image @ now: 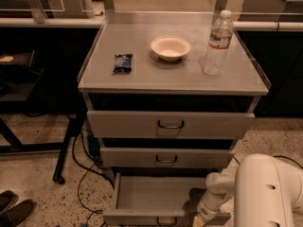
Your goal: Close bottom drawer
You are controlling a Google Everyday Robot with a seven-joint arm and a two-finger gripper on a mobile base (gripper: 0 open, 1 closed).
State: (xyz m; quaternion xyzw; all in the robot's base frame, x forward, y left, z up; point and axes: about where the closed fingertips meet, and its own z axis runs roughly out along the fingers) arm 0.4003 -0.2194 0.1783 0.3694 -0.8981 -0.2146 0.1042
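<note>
While the bottom drawer stands pulled out at 6 o'clock, beneath the cabinet top, the gripper sits at 5 o'clock by the drawer's front right corner; its opening cannot be told.

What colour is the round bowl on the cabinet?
Cream bowl, camera view; hand beside open grey bottom drawer.
</note>
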